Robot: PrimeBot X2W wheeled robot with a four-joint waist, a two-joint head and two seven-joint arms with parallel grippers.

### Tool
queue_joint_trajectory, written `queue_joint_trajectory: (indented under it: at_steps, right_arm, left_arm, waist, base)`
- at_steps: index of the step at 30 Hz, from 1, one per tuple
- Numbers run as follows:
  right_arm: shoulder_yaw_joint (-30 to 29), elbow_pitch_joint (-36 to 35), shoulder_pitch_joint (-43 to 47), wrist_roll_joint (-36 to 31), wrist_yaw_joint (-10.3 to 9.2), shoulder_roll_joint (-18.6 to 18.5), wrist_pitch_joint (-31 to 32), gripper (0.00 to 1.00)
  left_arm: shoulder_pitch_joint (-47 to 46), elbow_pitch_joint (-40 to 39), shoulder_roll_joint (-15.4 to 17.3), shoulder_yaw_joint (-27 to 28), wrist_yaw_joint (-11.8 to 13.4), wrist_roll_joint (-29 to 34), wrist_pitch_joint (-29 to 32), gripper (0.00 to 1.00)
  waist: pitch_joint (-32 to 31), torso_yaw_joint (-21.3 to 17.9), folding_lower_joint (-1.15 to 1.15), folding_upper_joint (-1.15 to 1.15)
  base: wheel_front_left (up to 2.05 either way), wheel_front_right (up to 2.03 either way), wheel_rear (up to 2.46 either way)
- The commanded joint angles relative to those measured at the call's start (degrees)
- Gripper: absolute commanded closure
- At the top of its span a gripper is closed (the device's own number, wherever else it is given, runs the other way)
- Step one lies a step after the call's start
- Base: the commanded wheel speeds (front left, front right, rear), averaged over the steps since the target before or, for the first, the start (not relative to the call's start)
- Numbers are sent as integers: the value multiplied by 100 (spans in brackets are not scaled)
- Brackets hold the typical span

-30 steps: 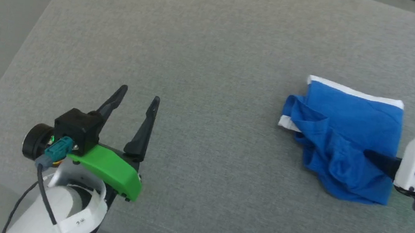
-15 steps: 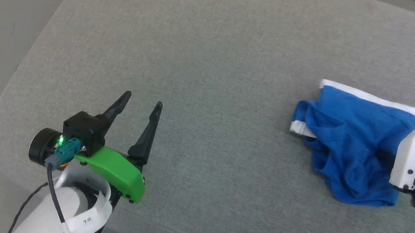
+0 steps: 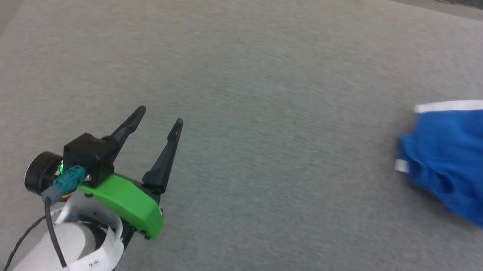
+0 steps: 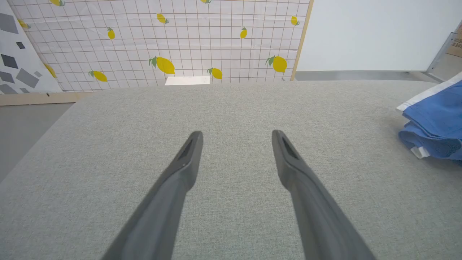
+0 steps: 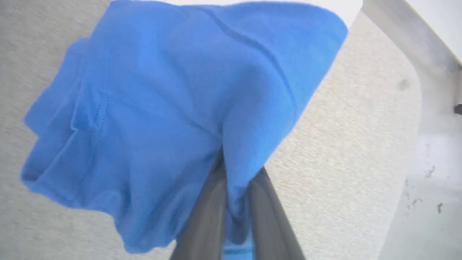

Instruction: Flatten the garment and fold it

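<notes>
Near left: my left gripper (image 3: 159, 115) hovers over bare grey padding (image 3: 275, 88), fingers spread wide and holding nothing. I judge it is parked clear until a second corner is wanted.

Right side: my right gripper (image 5: 237, 173) is pinched narrow on a ridge of the garment (image 5: 155, 94), with blue cloth bunched around the fingers. The garment is held up crumpled near the padding's right edge, white hem (image 3: 474, 104) on its far side, not yet flat. The pinch looks meant for pulling it to the right.

Far: lemon-print backdrop (image 4: 162, 36).
</notes>
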Motion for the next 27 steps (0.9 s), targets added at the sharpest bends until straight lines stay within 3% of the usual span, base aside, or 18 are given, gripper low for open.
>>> queue_joint_trajectory:
  at_steps: [1,8,15,19,27]
  right_arm:
    - [52,9,-15,14,-9,-227,-118,100]
    - [-131,591,73,-4,-9,-1298,-876,100]
    - [-842,1639,405,-297,-9,-1829,-1697,100]
    - [-1216,2187,452,-567,-9,-1959,-2227,100]
    - [-1749,2906,-25,-1299,-9,-1803,-2862,100]
  left_arm:
    - [27,-64,51,27,18,-78,-2,0]
    - [-211,-335,106,41,-21,-15,-18,0]
    - [-383,-570,186,61,-36,53,-6,0]
    - [-442,-686,241,78,-48,67,13,0]
    - [-509,-790,318,106,-78,49,22,0]
  waist:
    - [244,-356,0,0]
    - [916,-522,0,0]
    - [1503,-449,0,0]
    - [1749,-378,0,0]
    - [2006,-291,0,0]
  base:
    - [0,0,0]
    - [0,0,0]
    - [0,0,0]
    - [0,0,0]
    - [0,0,0]
